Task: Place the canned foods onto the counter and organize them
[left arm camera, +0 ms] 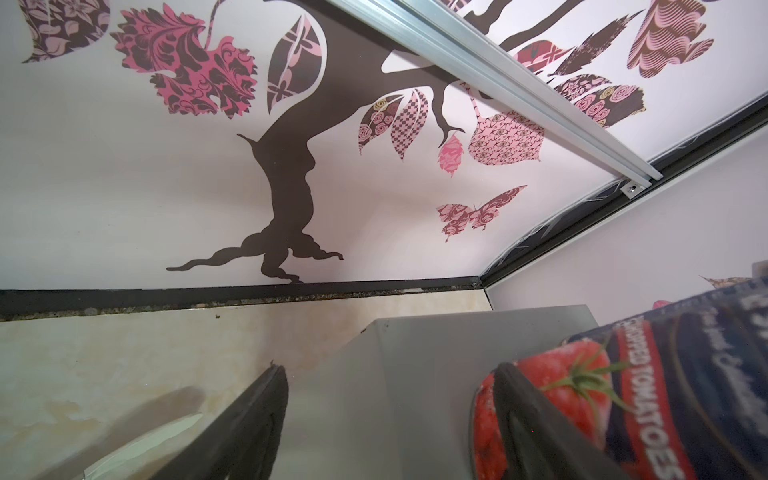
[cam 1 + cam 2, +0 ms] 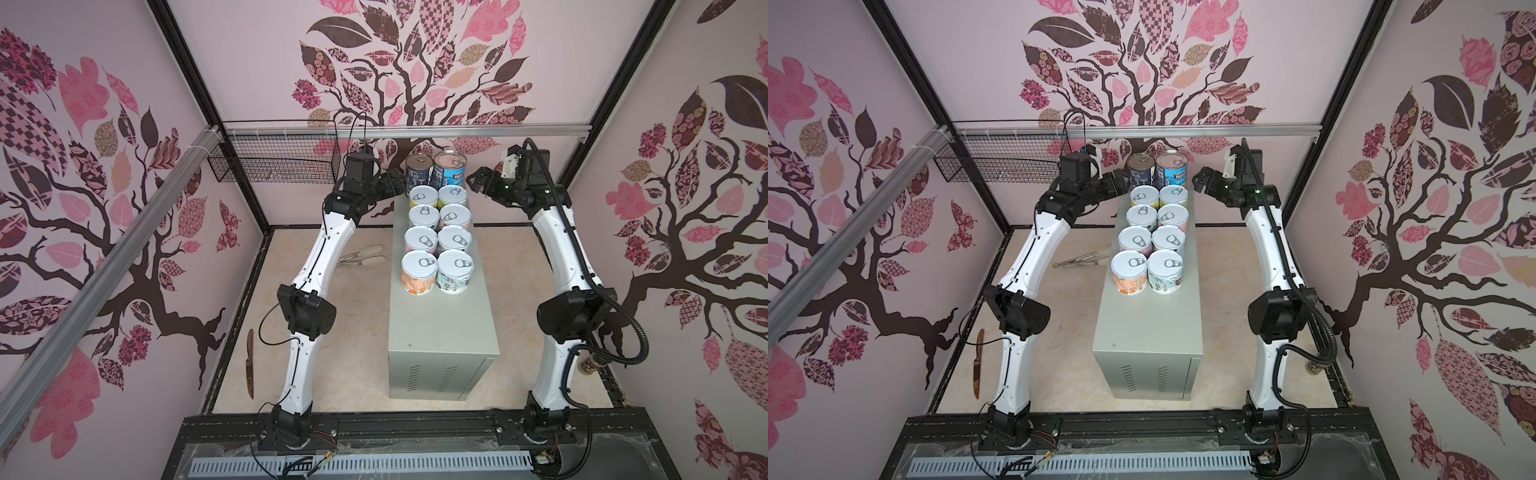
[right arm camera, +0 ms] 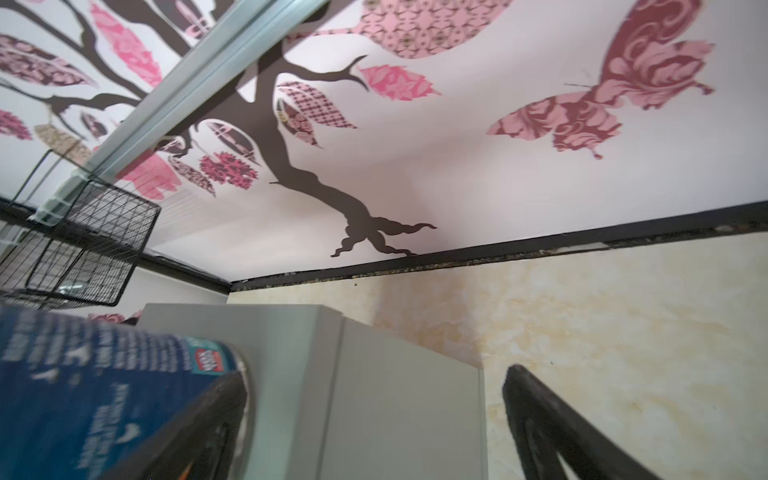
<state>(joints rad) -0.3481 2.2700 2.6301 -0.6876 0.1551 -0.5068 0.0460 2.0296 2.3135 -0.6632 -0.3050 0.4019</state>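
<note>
Though just beside the tall tins point(image 2: 417, 172) on the counter point(image 2: 440, 324), left gripper point(image 1: 388, 368) and right gripper point(image 3: 376, 374) both spread apart, empty.

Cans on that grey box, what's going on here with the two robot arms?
The sorting looks about finished. The counter carries eight short cans in two columns of four, with the navy can and the blue can side by side at its far end. The left end effector sits beside the navy can and the right end effector beside the blue can. Both are open and hold nothing.
</note>
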